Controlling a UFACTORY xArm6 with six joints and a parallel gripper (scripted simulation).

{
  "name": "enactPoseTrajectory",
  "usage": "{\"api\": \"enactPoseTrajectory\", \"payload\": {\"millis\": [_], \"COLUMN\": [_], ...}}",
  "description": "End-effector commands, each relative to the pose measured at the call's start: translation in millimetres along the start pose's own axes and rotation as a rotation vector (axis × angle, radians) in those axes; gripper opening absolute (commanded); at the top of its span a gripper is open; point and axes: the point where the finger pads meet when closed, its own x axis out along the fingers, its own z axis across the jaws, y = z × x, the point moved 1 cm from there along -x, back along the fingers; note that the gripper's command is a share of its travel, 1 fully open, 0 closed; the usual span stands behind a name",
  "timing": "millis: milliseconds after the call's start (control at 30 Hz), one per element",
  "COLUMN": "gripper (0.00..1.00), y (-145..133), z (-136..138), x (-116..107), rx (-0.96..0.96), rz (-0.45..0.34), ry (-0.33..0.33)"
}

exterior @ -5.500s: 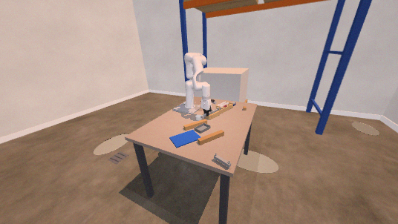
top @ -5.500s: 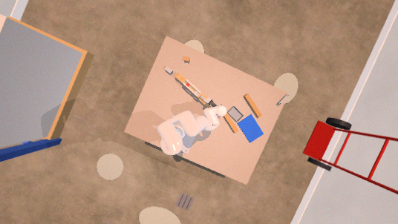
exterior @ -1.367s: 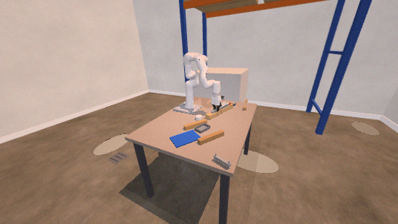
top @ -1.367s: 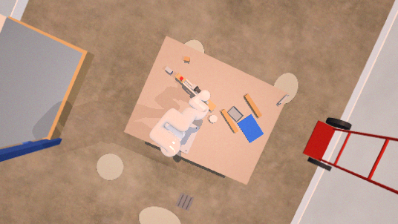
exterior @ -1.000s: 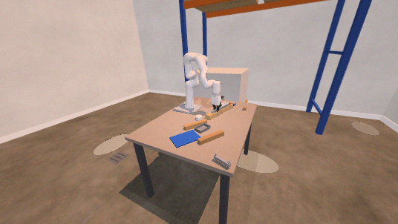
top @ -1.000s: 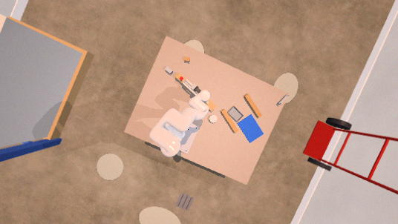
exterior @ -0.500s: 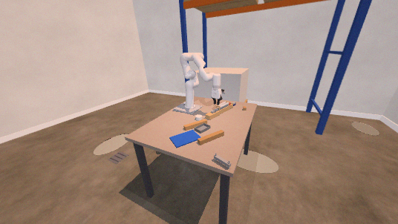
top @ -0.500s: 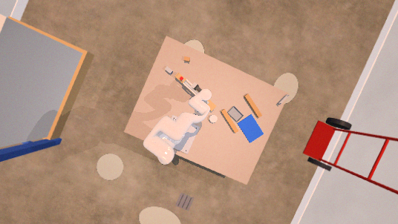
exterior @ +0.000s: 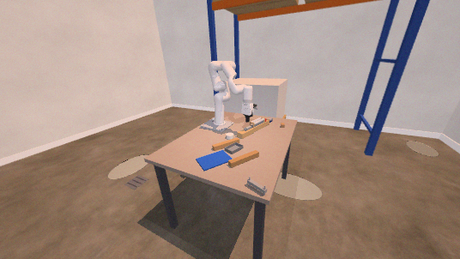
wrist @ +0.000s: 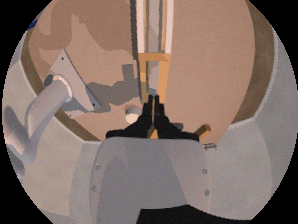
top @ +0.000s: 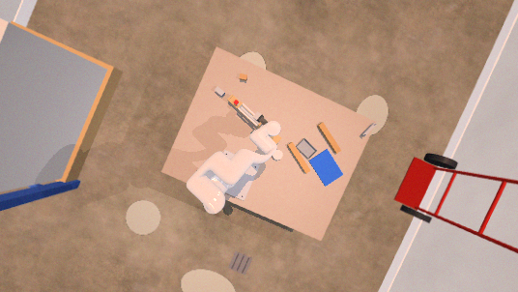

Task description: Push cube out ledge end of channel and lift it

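Note:
The long narrow channel [top: 246,111] [exterior: 256,128] [wrist: 152,16] lies on the table [top: 285,203] [exterior: 189,150] in front of the arm. The small red cube [top: 236,102] sits inside it close to its far end, away from the arm. My gripper [top: 261,119] [exterior: 247,117] [wrist: 153,102] points down at the channel's near end, just outside it, with the fingers pressed together and nothing between them. An orange strip [wrist: 152,72] at the channel's near end lies right in front of the fingertips.
A small orange block [top: 243,76] and a small grey block [top: 220,91] lie beyond the channel's far end. Two orange bars [top: 329,137] [top: 299,157], a grey tray [top: 306,147], a blue sheet [top: 326,166] and a white knob [top: 277,154] lie to the arm's other side.

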Motion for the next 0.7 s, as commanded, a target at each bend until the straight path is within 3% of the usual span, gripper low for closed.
{"api": "enactPoseTrajectory", "payload": {"millis": [0, 200, 433, 667], "gripper": [0.00, 0.00, 0.00, 0.00], "y": [-57, -58, -58, -58], "z": [0, 0, 1, 1], "x": [-1, 4, 44, 48], "rx": [-0.001, -0.001, -0.001, -0.001], "rz": [0.005, 0.006, 0.006, 0.006], "ry": [-0.004, -0.004, -0.004, -0.004]}}
